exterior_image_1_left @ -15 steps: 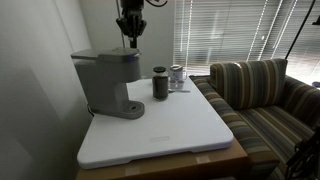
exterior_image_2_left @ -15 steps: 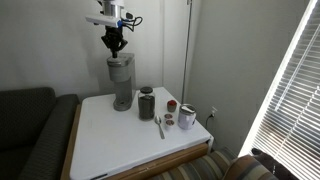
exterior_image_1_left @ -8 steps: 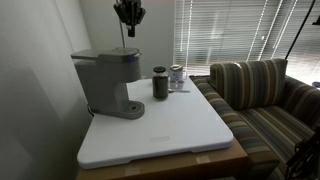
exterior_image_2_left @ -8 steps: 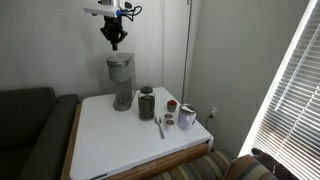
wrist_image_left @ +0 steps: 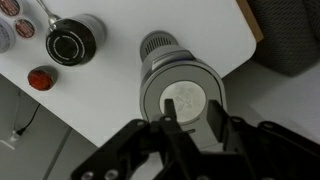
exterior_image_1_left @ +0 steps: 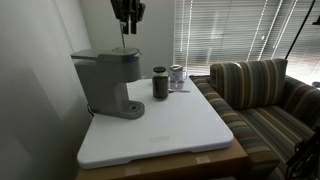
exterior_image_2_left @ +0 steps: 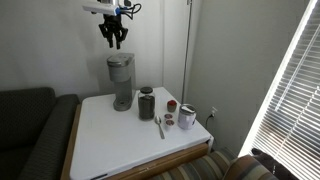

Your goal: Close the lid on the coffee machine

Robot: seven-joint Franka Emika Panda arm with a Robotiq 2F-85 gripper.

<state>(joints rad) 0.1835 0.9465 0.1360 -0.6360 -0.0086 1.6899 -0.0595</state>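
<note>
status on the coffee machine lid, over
Gripper open, empty, hanging above the coffee machine. Lid lies flat, looks shut. Nothing in the way.

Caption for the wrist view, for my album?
Robot hand hovering above grey coffee machine, lid down, on white table.

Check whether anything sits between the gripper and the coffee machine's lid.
Nothing visible does. The gripper hangs straight above the lid of the coffee machine with only air between them. The dark jar stands on the table beside the machine, off that line.
</note>
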